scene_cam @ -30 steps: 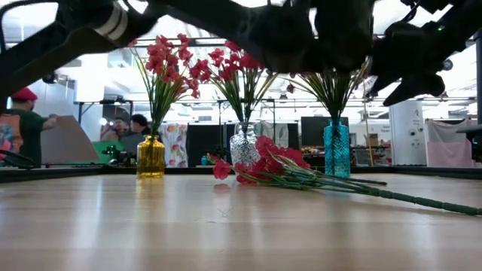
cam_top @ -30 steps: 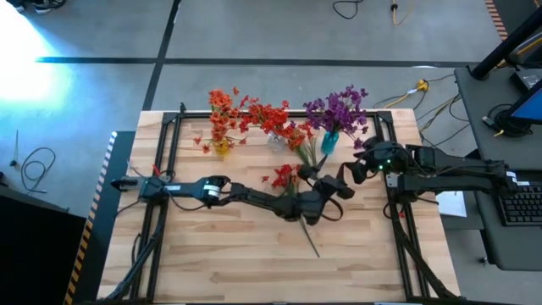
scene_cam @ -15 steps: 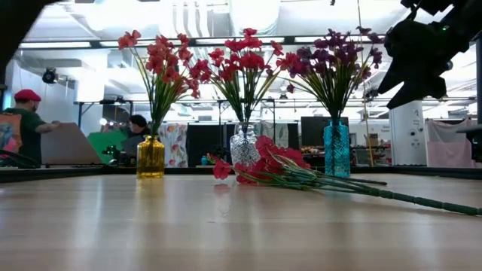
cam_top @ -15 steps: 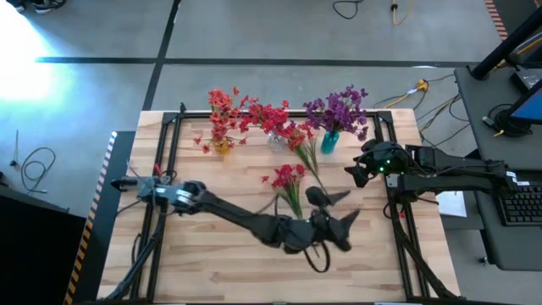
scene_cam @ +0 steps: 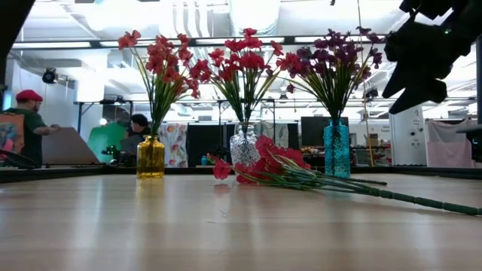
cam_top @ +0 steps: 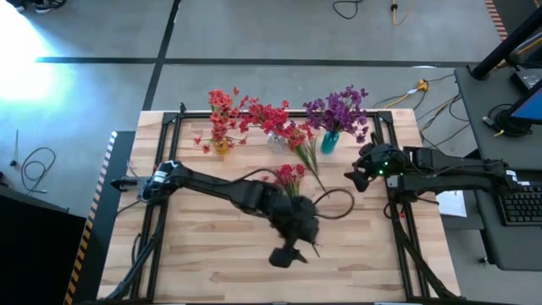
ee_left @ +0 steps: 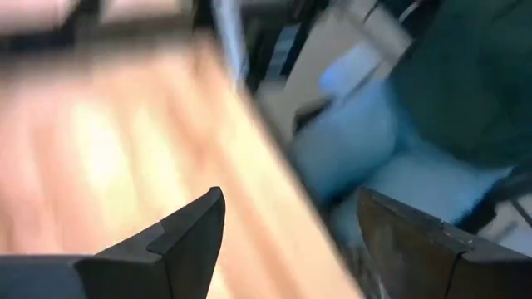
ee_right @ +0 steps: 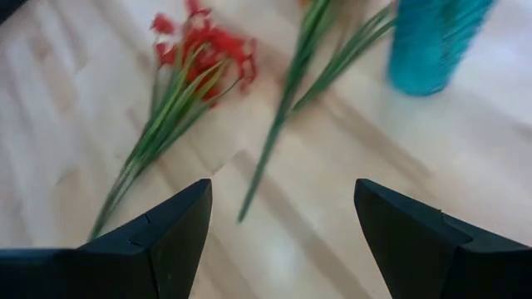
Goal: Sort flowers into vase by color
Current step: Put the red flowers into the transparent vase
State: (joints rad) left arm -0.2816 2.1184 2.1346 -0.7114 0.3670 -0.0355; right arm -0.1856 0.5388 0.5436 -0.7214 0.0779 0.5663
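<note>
Three vases stand near the far edge: a yellow vase (cam_top: 222, 148) with orange-red flowers, a clear vase (cam_top: 275, 141) with red flowers, a teal vase (cam_top: 329, 142) with purple flowers (scene_cam: 331, 56). Loose red sprigs (cam_top: 288, 176) lie flat on the table in front of them, stems (ee_right: 158, 124) toward the near edge. My left gripper (cam_top: 284, 256) is open near the table's near side, past the sprigs (scene_cam: 275, 167). My right gripper (cam_top: 352, 176) hangs open right of the sprigs, above the table.
A black frame (cam_top: 169, 119) runs along the table's edges. Bare wood (cam_top: 212, 246) lies left and near of the loose sprigs. People (scene_cam: 22, 128) are busy in the room beyond the far edge. A second loose stem (ee_right: 278, 133) lies beside the teal vase (ee_right: 432, 37).
My left arm has swung away from the loose sprigs toward the table's near edge, its gripper ending high over the near middle, out of the low view. The sprigs and vases have stayed where they were.
</note>
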